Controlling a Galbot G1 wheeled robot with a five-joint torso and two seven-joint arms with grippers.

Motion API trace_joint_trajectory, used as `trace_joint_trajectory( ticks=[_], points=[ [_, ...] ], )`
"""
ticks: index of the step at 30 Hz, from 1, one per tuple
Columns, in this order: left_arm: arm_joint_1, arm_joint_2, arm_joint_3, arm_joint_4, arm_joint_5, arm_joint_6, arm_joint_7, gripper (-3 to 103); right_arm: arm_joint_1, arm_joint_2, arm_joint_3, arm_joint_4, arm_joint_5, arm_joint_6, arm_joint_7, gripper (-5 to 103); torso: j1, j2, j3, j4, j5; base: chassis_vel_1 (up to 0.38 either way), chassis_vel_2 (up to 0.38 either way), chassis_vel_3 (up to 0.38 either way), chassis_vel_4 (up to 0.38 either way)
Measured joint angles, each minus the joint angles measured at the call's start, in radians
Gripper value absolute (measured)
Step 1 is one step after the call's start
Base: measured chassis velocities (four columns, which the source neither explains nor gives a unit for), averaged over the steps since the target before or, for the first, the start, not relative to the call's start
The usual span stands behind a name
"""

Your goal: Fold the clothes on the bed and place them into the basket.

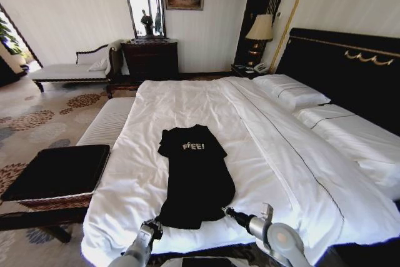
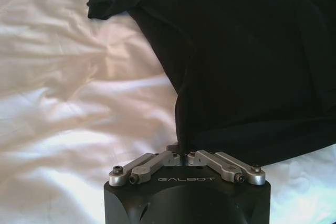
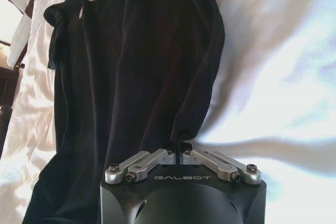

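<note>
The clothes, one black T-shirt point(image 1: 195, 173) with white "FREE" lettering, lie on the bed point(image 1: 262, 142), collar toward the far side. My left gripper point(image 1: 154, 224) is shut on the shirt's hem at its near left corner; in the left wrist view that gripper point(image 2: 183, 151) pinches the black cloth point(image 2: 247, 66). Over at the near right corner, the hem is pinched by my right gripper point(image 1: 227, 211), also shut. The right wrist view has this gripper point(image 3: 179, 150) clamped on the cloth point(image 3: 136, 66), which bunches up from it. The basket point(image 1: 56, 176), brown wicker with a black top, stands left of the bed.
A pale striped bench point(image 1: 107, 120) runs along the bed's left side behind the basket. Pillows point(image 1: 290, 92) and a black headboard point(image 1: 344, 67) lie at the right. A dark dresser point(image 1: 150, 59) and a chaise point(image 1: 69, 70) stand at the far wall.
</note>
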Motion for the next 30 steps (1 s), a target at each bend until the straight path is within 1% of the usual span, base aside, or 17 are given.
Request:
trace_joint_trajectory(
  ticks=[2, 4, 7, 8, 9, 11, 12, 13, 15, 18, 20, 23, 24, 25, 27, 29, 30],
  points=[
    [0.028, -0.013, -0.034, -0.021, -0.007, 0.000, 0.001, 1, 0.028, -0.038, -0.028, 0.010, 0.036, -0.001, 0.051, 2, 0.000, 0.000, 0.000, 0.0004, 0.0002, 0.000, 0.000, 0.000, 0.000],
    [0.033, -0.017, -0.042, -0.025, -0.008, 0.000, 0.001, 1, 0.034, -0.046, -0.035, 0.012, 0.041, -0.003, 0.063, 2, 0.000, 0.000, 0.000, 0.0004, 0.0002, 0.000, 0.000, 0.000, 0.000],
    [0.102, -0.053, -0.116, -0.071, -0.013, 0.000, 0.001, 1, 0.102, -0.114, -0.084, 0.056, 0.128, -0.039, 0.190, 2, 0.000, 0.000, 0.000, 0.0004, -0.0001, 0.000, 0.000, 0.000, 0.000],
    [0.102, -0.053, -0.116, -0.071, -0.013, 0.000, 0.001, 1, 0.102, -0.114, -0.084, 0.056, 0.128, -0.039, 0.190, 2, 0.000, 0.000, 0.000, 0.0004, -0.0001, 0.000, 0.000, 0.000, 0.000],
    [0.113, -0.056, -0.125, -0.077, -0.012, -0.001, 0.001, 1, 0.110, -0.119, -0.086, 0.065, 0.144, -0.047, 0.211, 2, 0.000, 0.000, 0.000, 0.0005, 0.0000, 0.000, 0.000, 0.000, 0.000],
    [0.198, -0.070, -0.180, -0.120, 0.004, -0.014, 0.001, 1, 0.131, -0.141, -0.098, 0.096, 0.201, -0.066, 0.296, 2, 0.000, 0.000, 0.000, 0.0007, 0.0000, 0.000, 0.000, 0.000, 0.000],
    [0.232, -0.074, -0.200, -0.133, 0.014, -0.025, 0.002, 1, 0.131, -0.151, -0.105, 0.100, 0.203, -0.067, 0.313, 2, 0.000, 0.000, 0.000, 0.0005, 0.0001, 0.000, 0.000, 0.000, 0.000],
    [0.266, -0.077, -0.218, -0.143, 0.025, -0.038, 0.004, 1, 0.130, -0.160, -0.113, 0.103, 0.201, -0.068, 0.322, 2, 0.000, 0.000, 0.000, 0.0003, 0.0000, 0.000, 0.000, 0.000, 0.000],
    [0.285, -0.079, -0.227, -0.148, 0.033, -0.049, 0.005, 1, 0.128, -0.163, -0.116, 0.103, 0.198, -0.068, 0.324, 2, 0.000, 0.000, 0.000, 0.0003, -0.0001, 0.000, 0.000, 0.000, 0.000],
    [0.383, -0.097, -0.272, -0.170, 0.069, -0.094, 0.006, 1, 0.118, -0.169, -0.134, 0.104, 0.158, -0.068, 0.322, 2, 0.000, 0.000, 0.000, 0.0002, -0.0001, 0.000, 0.000, 0.000, 0.000],
    [0.402, -0.101, -0.279, -0.174, 0.075, -0.102, 0.005, 1, 0.115, -0.169, -0.136, 0.107, 0.152, -0.068, 0.322, 2, 0.000, 0.000, 0.000, 0.0002, 0.0000, 0.000, 0.000, 0.000, 0.000],
    [0.523, -0.114, -0.319, -0.195, 0.120, -0.175, 0.004, 1, 0.082, -0.171, -0.134, 0.135, 0.122, -0.068, 0.316, 2, 0.000, 0.000, 0.000, 0.0003, 0.0003, 0.000, 0.000, 0.000, 0.000],
    [0.523, -0.114, -0.319, -0.195, 0.120, -0.175, 0.004, 1, 0.082, -0.171, -0.134, 0.135, 0.122, -0.068, 0.316, 2, 0.000, 0.000, 0.000, 0.0003, 0.0003, 0.000, 0.000, 0.000, 0.000],
    [0.544, -0.117, -0.324, -0.196, 0.129, -0.190, 0.004, 1, 0.073, -0.173, -0.133, 0.138, 0.115, -0.068, 0.314, 2, 0.000, 0.000, 0.000, 0.0003, 0.0004, 0.000, 0.000, 0.000, 0.000],
    [0.615, -0.132, -0.329, -0.185, 0.180, -0.244, 0.004, 1, 0.023, -0.185, -0.125, 0.153, 0.080, -0.069, 0.307, 2, 0.000, 0.000, 0.000, 0.0004, 0.0000, 0.000, 0.000, 0.000, 0.000],
    [0.632, -0.135, -0.323, -0.177, 0.201, -0.258, 0.003, 1, 0.007, -0.187, -0.124, 0.156, 0.074, -0.069, 0.309, 2, 0.000, 0.000, 0.000, 0.0003, 0.0000, 0.000, 0.000, 0.000, 0.000],
    [0.652, -0.139, -0.311, -0.168, 0.227, -0.276, 0.003, 1, -0.013, -0.190, -0.124, 0.159, 0.068, -0.069, 0.312, 2, 0.000, 0.000, 0.000, 0.0003, -0.0001, 0.000, 0.000, 0.000, 0.000]
  ],
)
